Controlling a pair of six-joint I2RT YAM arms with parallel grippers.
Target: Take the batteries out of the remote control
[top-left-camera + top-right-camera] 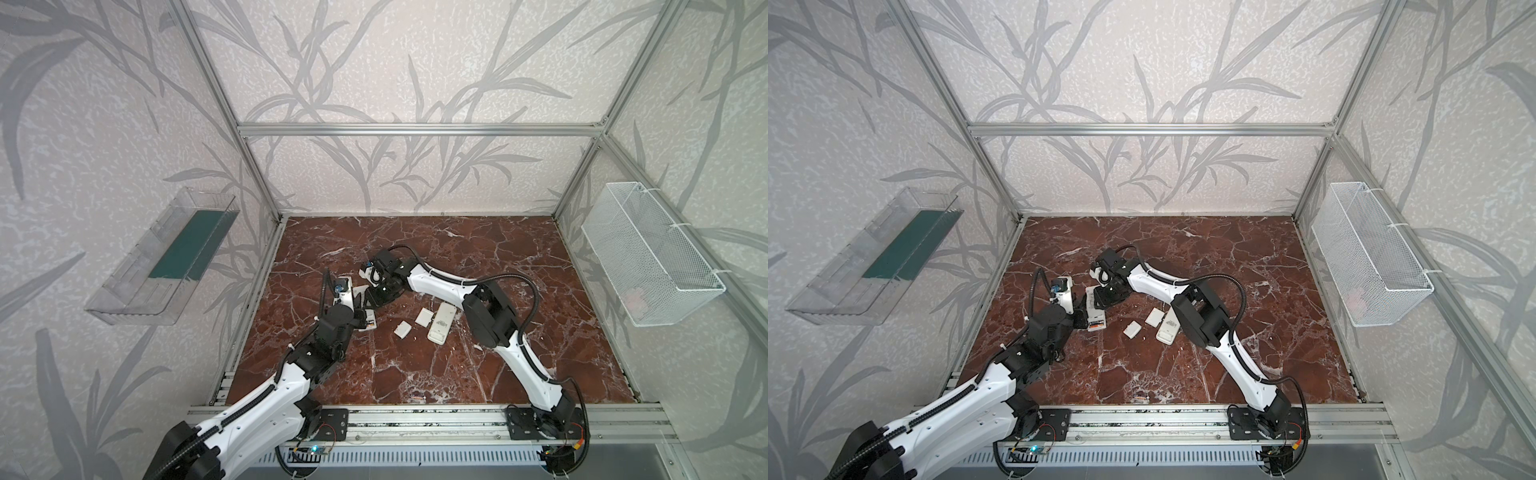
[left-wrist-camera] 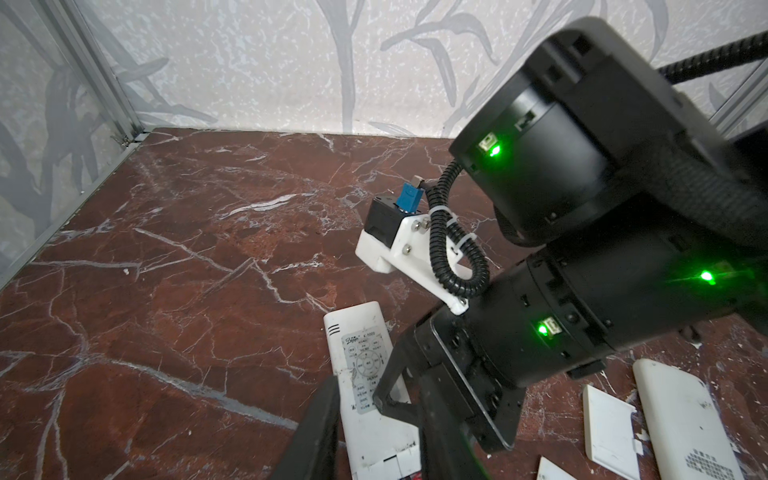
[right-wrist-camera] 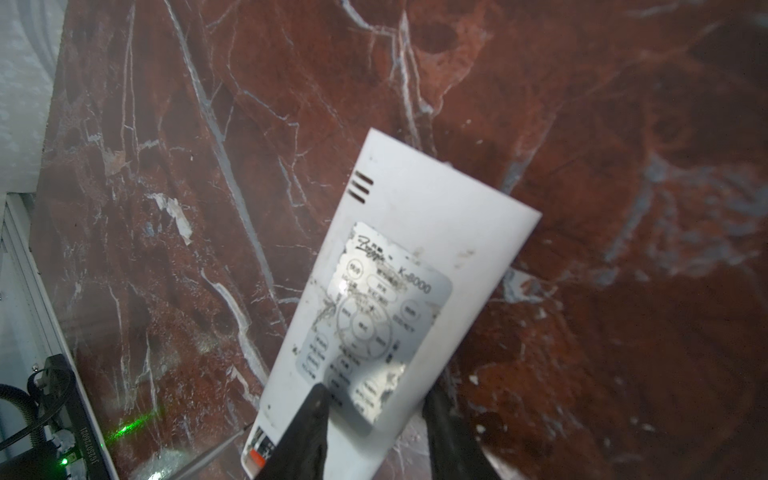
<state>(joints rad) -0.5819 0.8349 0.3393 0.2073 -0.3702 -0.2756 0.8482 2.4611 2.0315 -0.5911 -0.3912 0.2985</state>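
The remote control [image 3: 395, 270] sits left of the table's middle, label up, with an orange battery [image 3: 257, 458] showing at its near end. Your right gripper [image 3: 376, 392] clamps its middle. Your left gripper [image 2: 374, 424] is held above the table, both jaws part open.

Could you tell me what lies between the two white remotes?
Two small white covers on the table; both top views show them.

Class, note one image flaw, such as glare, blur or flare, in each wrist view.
Right wrist view: glare bleaches the label on the remote, and the marble tabletop beside it is blurred. Left wrist view: the green lights flare into streaks.
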